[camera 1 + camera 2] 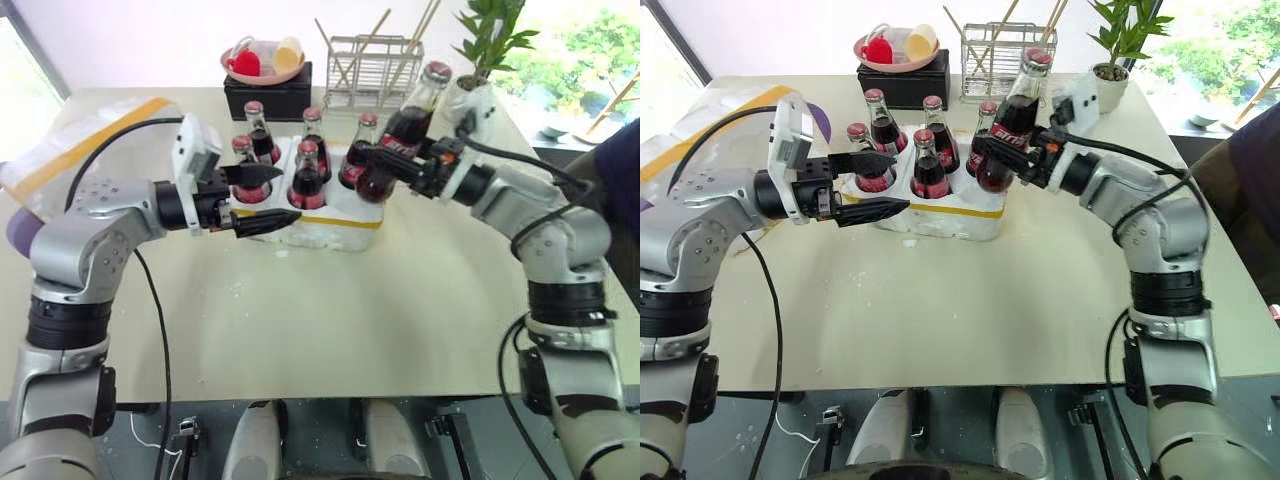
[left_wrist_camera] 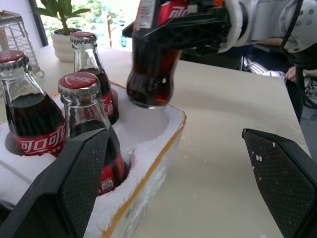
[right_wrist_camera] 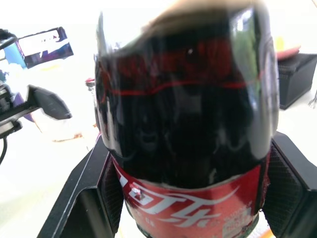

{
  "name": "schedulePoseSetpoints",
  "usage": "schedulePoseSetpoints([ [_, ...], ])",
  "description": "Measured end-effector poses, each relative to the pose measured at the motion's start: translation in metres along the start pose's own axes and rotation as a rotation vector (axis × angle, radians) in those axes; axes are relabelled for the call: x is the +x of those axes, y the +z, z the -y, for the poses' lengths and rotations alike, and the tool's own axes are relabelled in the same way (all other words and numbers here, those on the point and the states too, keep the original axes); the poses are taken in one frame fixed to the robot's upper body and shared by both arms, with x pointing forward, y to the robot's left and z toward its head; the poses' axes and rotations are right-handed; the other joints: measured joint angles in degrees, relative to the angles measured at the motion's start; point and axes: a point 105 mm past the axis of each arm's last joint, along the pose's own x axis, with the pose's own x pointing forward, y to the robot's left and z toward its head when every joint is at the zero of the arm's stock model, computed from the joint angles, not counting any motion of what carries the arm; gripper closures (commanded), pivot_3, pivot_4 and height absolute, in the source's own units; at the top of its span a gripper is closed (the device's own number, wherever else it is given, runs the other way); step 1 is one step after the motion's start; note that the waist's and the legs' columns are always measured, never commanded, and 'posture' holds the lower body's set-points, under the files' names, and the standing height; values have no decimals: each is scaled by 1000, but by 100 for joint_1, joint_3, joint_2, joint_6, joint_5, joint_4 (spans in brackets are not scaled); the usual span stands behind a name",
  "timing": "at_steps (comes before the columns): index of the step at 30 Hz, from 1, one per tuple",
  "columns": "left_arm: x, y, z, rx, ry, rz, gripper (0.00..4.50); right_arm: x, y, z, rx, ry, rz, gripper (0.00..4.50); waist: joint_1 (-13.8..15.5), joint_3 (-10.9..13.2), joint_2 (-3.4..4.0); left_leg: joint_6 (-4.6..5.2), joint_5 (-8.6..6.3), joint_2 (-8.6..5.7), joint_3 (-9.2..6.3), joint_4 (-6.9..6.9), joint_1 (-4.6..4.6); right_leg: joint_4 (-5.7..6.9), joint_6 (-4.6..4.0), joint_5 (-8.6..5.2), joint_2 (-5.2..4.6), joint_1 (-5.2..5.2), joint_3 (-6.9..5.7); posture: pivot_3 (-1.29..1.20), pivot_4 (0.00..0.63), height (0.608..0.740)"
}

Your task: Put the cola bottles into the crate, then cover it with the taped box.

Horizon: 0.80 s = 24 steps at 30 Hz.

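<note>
Above the crate's [image 1: 330,215] near-right cell, a sixth cola bottle [image 1: 400,135] is clamped tilted in the right hand [image 1: 385,165], its base clear of the foam. Five cola bottles [image 1: 307,180] are seated in cells. Left hand [image 1: 262,200] is spread apart beside the crate's left end. Taped box [image 1: 70,160] sits far left on the bench [image 1: 330,320].

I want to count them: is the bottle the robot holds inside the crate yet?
Not yet. The right gripper holds the cola bottle tilted, above the empty corner cell of the crate.
</note>
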Motion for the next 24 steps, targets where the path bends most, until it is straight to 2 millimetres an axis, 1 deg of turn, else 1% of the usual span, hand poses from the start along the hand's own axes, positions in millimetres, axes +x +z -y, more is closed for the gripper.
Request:
schedulePoseSetpoints([
  [4,-3,-3,0,-6,20,1,0,11,-14,0,-115,1,-46,1668,0,0,0,0,0,1,-2,-4,-2,4,0,0,1,-6,-3,0,150,740],
  [6,-4,-4,1,-9,24,-1,0,14,-17,-2,-177,10,-58,1668,-6,-2,-3,0,0,1,-2,-3,-2,4,1,1,1,-5,-3,0,150,740],
  [9,-6,-3,1,-1,35,-1,0,17,-20,-2,-171,1,-58,1668,-17,-3,-5,-1,0,1,1,3,16,3,-4,-2,0,12,-1,0,150,740],
  [11,-9,-2,-1,5,51,0,0,17,-25,-4,-201,10,-74,589,-20,-5,-7,-1,1,2,-1,3,28,4,-19,-10,1,21,-1,0,150,740],
  [12,-11,-1,-2,9,56,-5,0,18,-31,-4,-202,16,-98,146,-19,-5,-6,-1,1,2,-1,3,30,5,-19,-10,1,22,-1,0,150,740],
  [13,-12,-1,-3,11,61,-6,0,17,-39,-4,-186,15,-125,30,-18,-5,-5,-2,1,3,-1,3,29,6,-19,-10,1,21,-1,0,150,740],
  [15,-16,0,-5,15,78,-15,0,17,-55,-8,-147,33,-161,30,-3,-3,-3,-2,1,3,-1,2,22,6,-14,-8,1,15,-1,0,150,740],
  [16,-18,0,-7,16,85,-16,0,18,-55,-10,-142,37,-162,30,6,-3,-3,-1,1,2,-1,2,19,5,-7,-3,0,15,-1,0,150,740],
  [20,-24,2,-11,17,112,-13,0,15,-53,-5,-138,13,-158,30,17,-2,-4,-2,1,1,0,2,17,1,-10,-5,-2,16,-2,0,150,740],
  [24,-25,1,-12,12,117,-14,0,12,-48,0,-133,-14,-137,30,-5,-2,-4,-2,1,2,0,-1,19,3,-8,-4,-1,14,-3,0,150,740],
])
